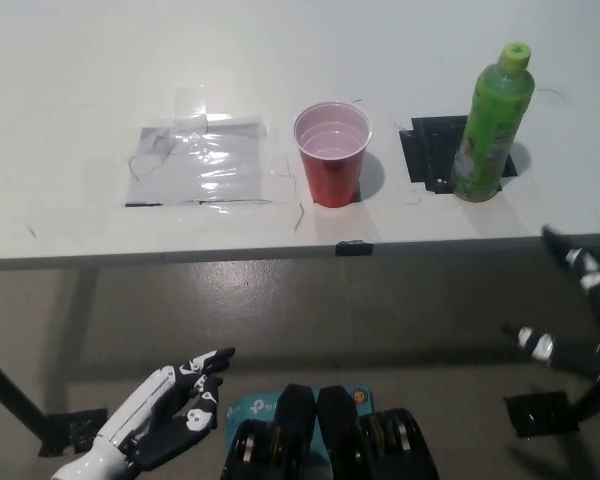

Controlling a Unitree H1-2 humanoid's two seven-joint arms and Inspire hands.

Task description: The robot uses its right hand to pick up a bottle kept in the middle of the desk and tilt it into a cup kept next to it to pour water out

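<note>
On the white table [70,120] a green bottle [492,125] stands upright right of a red cup [332,153], while below its edge, over grey floor [310,300], both the right robot hand [580,320] and left robot hand [170,405] hang released, fingers spread.

A single head view looks steeply down from above the floor in front of the desk, facing forward across the white top. It sits fairly near, taking in the floor below and the desk's front half.

Green bottle [492,125] upright, right of red cup [332,153]
</note>
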